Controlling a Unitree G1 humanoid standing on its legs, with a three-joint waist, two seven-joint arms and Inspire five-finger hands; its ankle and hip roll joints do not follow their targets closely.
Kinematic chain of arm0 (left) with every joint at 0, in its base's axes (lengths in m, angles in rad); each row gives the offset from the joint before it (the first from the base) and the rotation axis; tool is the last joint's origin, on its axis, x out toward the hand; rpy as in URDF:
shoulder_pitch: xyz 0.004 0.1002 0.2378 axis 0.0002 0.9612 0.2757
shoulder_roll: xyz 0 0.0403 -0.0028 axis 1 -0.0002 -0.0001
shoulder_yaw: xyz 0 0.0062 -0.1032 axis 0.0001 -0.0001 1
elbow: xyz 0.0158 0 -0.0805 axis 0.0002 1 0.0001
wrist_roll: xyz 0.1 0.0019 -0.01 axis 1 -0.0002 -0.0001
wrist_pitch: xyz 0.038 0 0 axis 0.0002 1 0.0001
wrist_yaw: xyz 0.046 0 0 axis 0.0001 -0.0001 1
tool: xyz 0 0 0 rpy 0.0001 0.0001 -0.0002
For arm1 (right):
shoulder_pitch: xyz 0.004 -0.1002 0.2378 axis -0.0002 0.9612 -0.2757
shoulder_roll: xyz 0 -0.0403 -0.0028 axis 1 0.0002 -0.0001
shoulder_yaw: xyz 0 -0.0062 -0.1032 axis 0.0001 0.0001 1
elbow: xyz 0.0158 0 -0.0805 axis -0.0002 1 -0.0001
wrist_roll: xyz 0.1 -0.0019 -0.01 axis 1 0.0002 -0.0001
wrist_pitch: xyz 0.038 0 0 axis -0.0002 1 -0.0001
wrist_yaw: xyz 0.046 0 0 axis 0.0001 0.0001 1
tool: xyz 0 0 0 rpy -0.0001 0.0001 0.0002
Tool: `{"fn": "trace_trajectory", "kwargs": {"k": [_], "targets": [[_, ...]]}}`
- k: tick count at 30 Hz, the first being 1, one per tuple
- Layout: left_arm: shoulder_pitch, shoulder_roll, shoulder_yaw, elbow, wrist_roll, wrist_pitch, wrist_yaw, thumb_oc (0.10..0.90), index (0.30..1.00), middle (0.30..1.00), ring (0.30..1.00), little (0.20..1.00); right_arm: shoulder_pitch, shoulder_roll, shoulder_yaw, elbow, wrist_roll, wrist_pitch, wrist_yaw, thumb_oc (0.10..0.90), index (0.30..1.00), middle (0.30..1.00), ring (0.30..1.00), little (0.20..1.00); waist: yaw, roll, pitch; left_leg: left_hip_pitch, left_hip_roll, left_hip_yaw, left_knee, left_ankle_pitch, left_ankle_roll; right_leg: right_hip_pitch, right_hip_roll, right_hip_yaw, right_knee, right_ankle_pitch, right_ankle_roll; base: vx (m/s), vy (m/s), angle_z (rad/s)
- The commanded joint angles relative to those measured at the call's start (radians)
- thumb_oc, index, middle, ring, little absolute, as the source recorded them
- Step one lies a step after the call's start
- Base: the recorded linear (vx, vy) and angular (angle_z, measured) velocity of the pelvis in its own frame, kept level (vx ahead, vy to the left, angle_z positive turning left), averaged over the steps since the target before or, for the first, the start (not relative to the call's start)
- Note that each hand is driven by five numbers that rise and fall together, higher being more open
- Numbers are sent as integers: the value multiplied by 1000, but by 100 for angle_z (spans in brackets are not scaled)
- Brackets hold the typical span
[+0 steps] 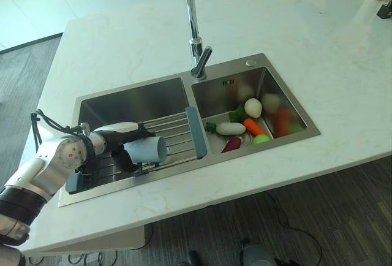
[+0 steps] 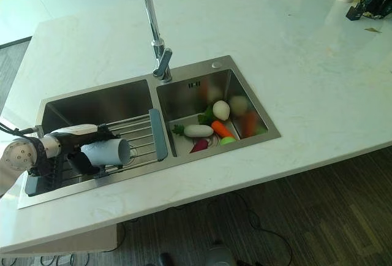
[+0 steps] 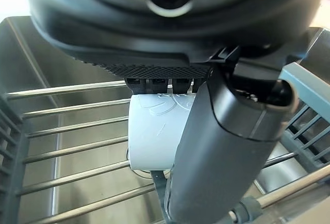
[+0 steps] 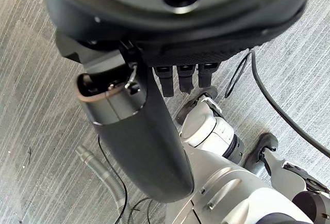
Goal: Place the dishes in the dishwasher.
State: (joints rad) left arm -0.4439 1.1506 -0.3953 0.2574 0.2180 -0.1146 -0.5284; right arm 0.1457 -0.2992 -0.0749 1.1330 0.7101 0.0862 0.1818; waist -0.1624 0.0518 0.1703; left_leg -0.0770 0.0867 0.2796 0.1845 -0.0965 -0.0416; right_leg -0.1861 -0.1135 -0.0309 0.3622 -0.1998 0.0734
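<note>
No readable text, labels, numbers or signs anywhere. The cup [image 3: 154,136] carried only faint scratch-like lines — not letters. A small dark mark sat on the sink [image 1: 228,83] wall under the tap [image 1: 195,39] — too small to read. Items at the far counter [image 2: 306,64] corner were too small to show any print.
</note>
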Motion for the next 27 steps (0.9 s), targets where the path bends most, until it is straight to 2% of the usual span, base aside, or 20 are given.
{"fn": "trace_trajectory", "kwargs": {"k": [1, 12, 13, 16, 26, 27], "targets": [[-41, -27, 80, 28, 44, -6, 35, 800, 900, 900, 900, 900, 64, -37, -13, -47, 1, -25, 14, 800, 900, 900, 900, 900, -5, 10, -47, -17, 19, -60, 115, -163, 6, 15, -45, -34, -62, 45, 139, 13, 0, -11], [-82, -49, -1, 115, 142, -29, 62, 800, 900, 900, 900, 900, 53, -49, -4, -47, -10, -51, 15, 800, 900, 900, 900, 900, -15, 9, -50, -12, 22, -56, 115, -165, 7, 19, -40, -27, -62, 43, 137, 4, 7, -3], [-86, -53, -10, 119, 169, -67, 75, 400, 300, 300, 300, 300, 52, -50, -2, -49, -15, -55, 12, 800, 900, 900, 900, 900, -15, 9, -50, -11, 21, -57, 115, -166, 7, 20, -39, -27, -62, 42, 137, 0, 0, 0], [-97, -51, -30, 123, 163, -84, 78, 400, 300, 300, 300, 300, 49, -51, 1, -50, -24, -55, 9, 800, 900, 900, 900, 900, -18, 8, -52, -9, 21, -55, 115, -167, 7, 21, -39, -26, -62, 43, 137, 1, 4, -1], [-109, -90, -35, 124, 76, -51, 101, 400, 300, 300, 300, 300, 42, -43, 4, -45, -26, -62, 4, 800, 900, 900, 900, 900, -15, 3, -56, -3, 19, -55, 115, -170, 10, 30, -39, -27, -62, 39, 135, 0, 0, 0], [-100, -95, -20, 125, 19, -36, 111, 400, 300, 300, 300, 300, 40, -40, -1, -41, -25, -63, 6, 800, 900, 900, 900, 900, -11, 2, -58, -2, 18, -57, 115, -170, 11, 32, -38, -28, -62, 39, 133, 0, 0, 0]]}}
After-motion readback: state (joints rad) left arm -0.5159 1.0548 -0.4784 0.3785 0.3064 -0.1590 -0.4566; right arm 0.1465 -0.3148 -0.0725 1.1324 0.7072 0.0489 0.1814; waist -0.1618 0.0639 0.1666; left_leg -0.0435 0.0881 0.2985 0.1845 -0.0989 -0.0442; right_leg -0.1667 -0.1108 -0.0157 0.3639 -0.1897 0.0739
